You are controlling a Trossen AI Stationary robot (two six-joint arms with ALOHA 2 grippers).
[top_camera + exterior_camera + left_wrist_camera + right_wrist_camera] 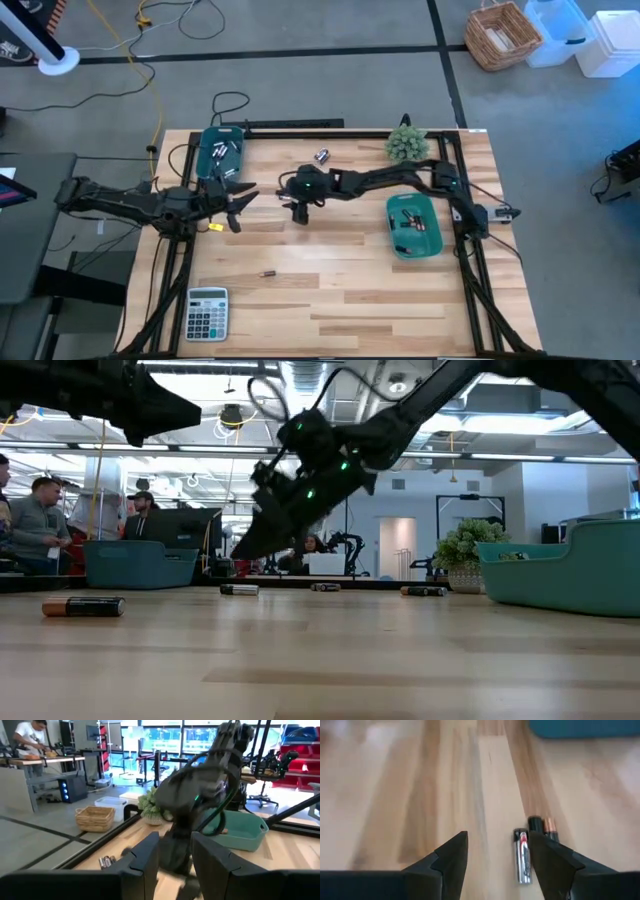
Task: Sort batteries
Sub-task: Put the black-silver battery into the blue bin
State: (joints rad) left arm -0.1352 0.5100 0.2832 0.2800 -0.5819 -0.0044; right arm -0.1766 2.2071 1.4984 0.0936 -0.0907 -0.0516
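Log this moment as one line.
right tool: open, above table batteries | left tool: open, empty, waiting by left bin

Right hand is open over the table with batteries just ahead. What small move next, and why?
Probably nudge the right hand sideways toward the silver battery, then lower. Its fingers stand open, but that battery lies beside one finger, not centred between them, with a dark battery next to it.

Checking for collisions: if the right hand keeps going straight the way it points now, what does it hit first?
Probably bare table. The right hand is open, with nothing between its fingers. A silver battery and a dark battery lie just beside one finger, so that finger may clip them; depth is unclear.
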